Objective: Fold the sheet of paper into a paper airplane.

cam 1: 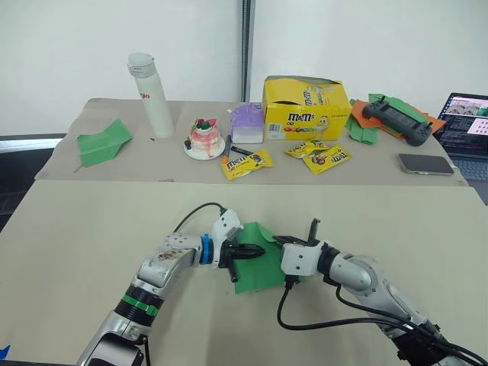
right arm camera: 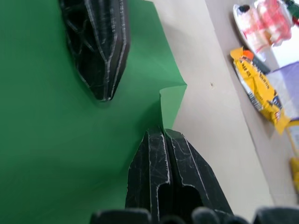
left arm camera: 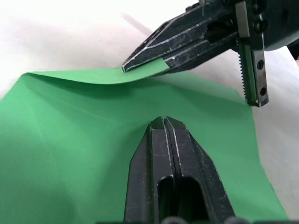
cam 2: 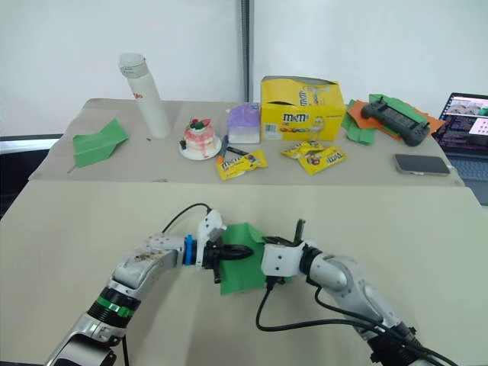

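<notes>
The left gripper [cam 1: 255, 250] had its two black fingers pressed together, flat tips down on the middle of the sheet of paper [cam 1: 255, 274], gripping nothing between them. Facing it from the other side, the right gripper [cam 1: 276, 241] was clamped on the sheet's far edge, its fingers closed with a small green corner pinched and lifted clear of the table [cam 1: 91, 229], so the paper bowed up just ahead of the left fingertips. The sheet lay directly under and between both grippers; its right part was hidden beneath the right gripper's white wrist. Beyond the grippers, on the far table, stood one white bottle [cam 1: 149, 93], one small cake on a plate [cam 1: 203, 140], one purple box [cam 1: 247, 122] and one yellow M&M's box [cam 1: 306, 109], with three yellow candy packets [cam 1: 245, 162] in front of it. One folded green plane [cam 1: 104, 142] lay far off past the left arm. Past the right arm sat a green-and-orange heap of paper [cam 1: 364, 122] under a black controller [cam 1: 395, 120], one phone [cam 1: 425, 163], and a laptop [cam 1: 467, 126] cut off at the edge.
</notes>
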